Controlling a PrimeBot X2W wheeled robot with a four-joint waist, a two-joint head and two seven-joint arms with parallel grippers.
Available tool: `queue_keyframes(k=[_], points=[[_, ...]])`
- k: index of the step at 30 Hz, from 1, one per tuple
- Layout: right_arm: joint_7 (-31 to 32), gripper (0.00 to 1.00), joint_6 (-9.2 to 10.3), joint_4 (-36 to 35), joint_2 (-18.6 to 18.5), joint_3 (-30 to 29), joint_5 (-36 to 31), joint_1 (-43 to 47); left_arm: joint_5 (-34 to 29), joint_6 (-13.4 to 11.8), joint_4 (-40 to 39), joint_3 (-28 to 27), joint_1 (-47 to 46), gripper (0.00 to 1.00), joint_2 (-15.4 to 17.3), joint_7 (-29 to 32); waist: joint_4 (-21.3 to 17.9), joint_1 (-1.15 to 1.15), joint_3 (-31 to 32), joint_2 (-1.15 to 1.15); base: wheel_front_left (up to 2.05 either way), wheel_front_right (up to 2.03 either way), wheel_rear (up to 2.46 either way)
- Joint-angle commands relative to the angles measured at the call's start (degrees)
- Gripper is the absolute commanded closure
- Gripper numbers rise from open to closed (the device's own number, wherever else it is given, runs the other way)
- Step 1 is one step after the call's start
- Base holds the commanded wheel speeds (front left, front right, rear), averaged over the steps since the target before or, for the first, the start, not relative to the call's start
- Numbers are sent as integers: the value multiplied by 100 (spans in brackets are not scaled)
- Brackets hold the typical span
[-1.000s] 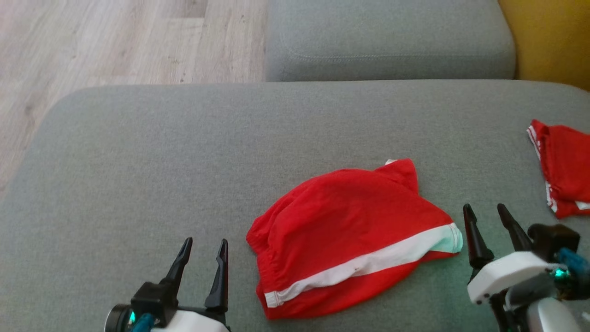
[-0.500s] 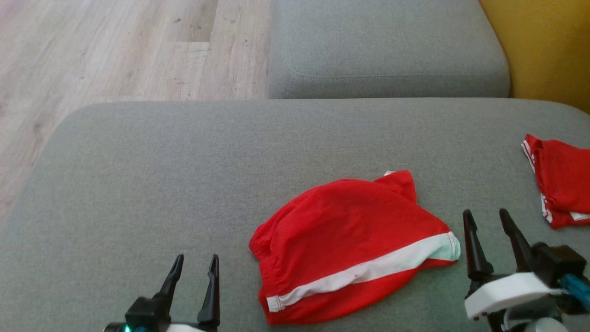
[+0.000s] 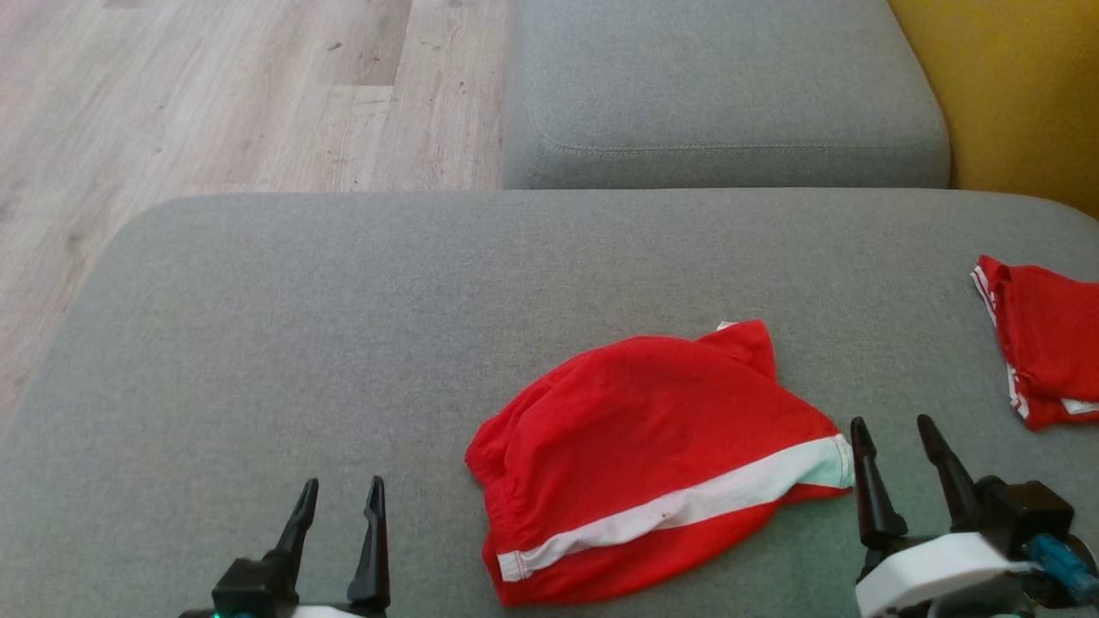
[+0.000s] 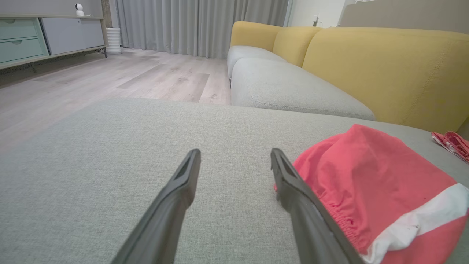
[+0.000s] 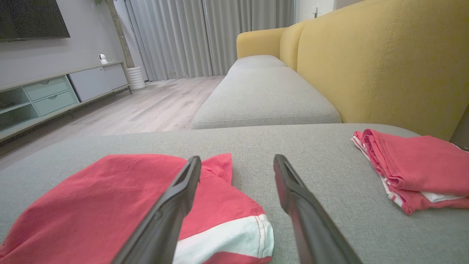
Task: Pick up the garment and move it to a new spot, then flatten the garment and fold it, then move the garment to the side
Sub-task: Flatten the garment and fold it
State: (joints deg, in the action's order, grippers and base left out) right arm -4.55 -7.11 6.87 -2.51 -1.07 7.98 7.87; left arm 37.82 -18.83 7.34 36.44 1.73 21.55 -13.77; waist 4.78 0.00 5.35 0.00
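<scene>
A red garment with a white stripe point(image 3: 652, 459) lies crumpled on the grey sofa cushion point(image 3: 343, 343), near its front edge. My left gripper point(image 3: 342, 489) hangs open to the garment's left, nothing between its fingers; in the left wrist view the garment point(image 4: 370, 183) sits just right of the right finger point(image 4: 293, 190). My right gripper point(image 3: 893, 427) stands open beside the garment's right end, empty. In the right wrist view the garment point(image 5: 110, 198) spreads under and left of the left finger point(image 5: 176, 198).
A second red garment point(image 3: 1043, 339), folded, lies at the cushion's right edge, also in the right wrist view as a folded red garment point(image 5: 414, 165). A smaller grey cushion point(image 3: 721, 94) lies beyond, a yellow backrest point(image 3: 1004, 77) to the right, wooden floor point(image 3: 215, 86) to the left.
The head camera has tilted, shifting the whole scene down the picture. Both grippers have drawn back toward the bottom edge, still open. The garment lies as before.
</scene>
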Motion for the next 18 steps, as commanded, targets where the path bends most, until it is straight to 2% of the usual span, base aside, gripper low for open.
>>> queue_keyframes(k=[1,18], points=[[-74,0,-37,-172,-37,150,-29,-148,14,9,-114,-289,-156,0,103,-91,-1,0,-1,0,0,0,0],[-66,0,-37,-151,-37,147,-69,-172,-44,48,-46,-249,-154,0,73,-52,6,0,-49,0,0,0,0]])
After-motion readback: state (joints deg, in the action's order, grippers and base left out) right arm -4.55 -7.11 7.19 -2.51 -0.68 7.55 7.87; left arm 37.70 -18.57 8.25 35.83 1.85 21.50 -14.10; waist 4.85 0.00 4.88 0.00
